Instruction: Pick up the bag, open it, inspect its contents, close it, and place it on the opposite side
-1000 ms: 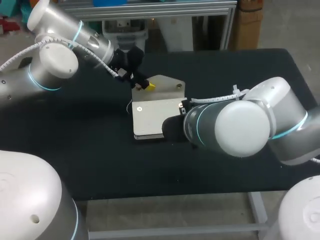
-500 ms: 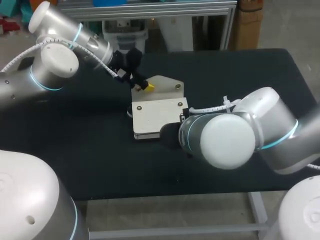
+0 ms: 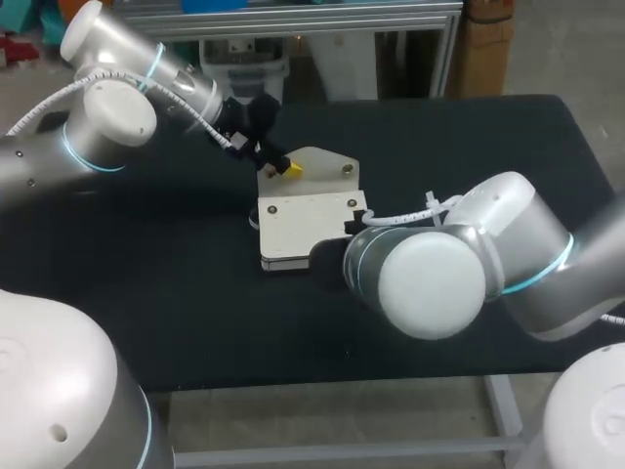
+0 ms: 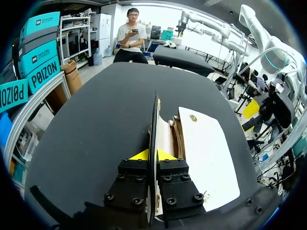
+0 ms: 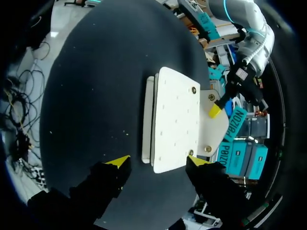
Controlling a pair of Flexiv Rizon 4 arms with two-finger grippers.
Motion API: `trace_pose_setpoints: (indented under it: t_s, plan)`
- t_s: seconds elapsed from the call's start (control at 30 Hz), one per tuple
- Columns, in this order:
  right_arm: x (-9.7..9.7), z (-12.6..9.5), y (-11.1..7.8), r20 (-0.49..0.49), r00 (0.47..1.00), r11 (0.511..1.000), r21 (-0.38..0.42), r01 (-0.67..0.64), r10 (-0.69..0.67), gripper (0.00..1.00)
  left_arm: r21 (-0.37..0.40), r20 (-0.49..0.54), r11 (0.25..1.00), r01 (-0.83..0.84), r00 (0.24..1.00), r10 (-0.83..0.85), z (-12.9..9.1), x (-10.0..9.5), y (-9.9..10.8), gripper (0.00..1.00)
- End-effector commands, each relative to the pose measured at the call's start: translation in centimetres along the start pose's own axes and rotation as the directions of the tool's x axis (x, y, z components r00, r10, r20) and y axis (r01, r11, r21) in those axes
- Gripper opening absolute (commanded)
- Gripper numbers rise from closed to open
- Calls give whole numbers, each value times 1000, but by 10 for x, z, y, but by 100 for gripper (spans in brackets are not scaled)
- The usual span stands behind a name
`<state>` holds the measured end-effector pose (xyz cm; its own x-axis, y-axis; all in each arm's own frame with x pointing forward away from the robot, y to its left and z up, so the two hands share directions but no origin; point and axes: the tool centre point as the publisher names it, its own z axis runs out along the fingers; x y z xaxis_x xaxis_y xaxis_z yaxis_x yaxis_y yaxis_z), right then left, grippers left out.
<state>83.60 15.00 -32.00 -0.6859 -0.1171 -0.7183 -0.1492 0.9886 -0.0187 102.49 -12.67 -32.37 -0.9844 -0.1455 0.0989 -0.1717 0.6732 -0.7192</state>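
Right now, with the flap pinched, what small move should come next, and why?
Probably ease the open right tool forward to steady the bag: the left tool is shut on the raised flap, while the body lies unheld.

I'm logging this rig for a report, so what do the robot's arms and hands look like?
Both the left arm and right arm are glossy white and rounded, with cyan rings at the joints and a white wrapped cable alongside. The left hand and right hand are black with yellow fingertips.
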Motion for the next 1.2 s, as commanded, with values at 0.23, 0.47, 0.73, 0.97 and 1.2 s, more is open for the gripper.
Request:
trace_pose_setpoints:
  t_s: [0.23, 0.47, 0.73, 0.97, 1.2]
  plan:
    - [34, 12, 7, 172, 985, 1000, -1, -5, 5, 100, -10, -23, 1000, -28, 999, 28, 7, -10, 0, 0]
    - [34, 23, 1, 211, 977, 999, 30, -18, 11, 100, -7, -27, 999, -47, 999, 47, 8, -8, 3, 0]
    - [24, 37, -13, 249, 968, 999, 28, -46, 38, 89, -10, -38, 998, -55, 998, 55, 10, -4, 10, 0]
    - [18, 48, -17, 265, 963, 999, 10, -52, 47, 65, -19, -44, 997, -71, 997, 70, 11, -4, 13, 0]
    - [16, 60, -18, 270, 962, 999, 0, -53, 51, 58, -23, -58, 996, -84, 995, 83, 14, -3, 15, 0]
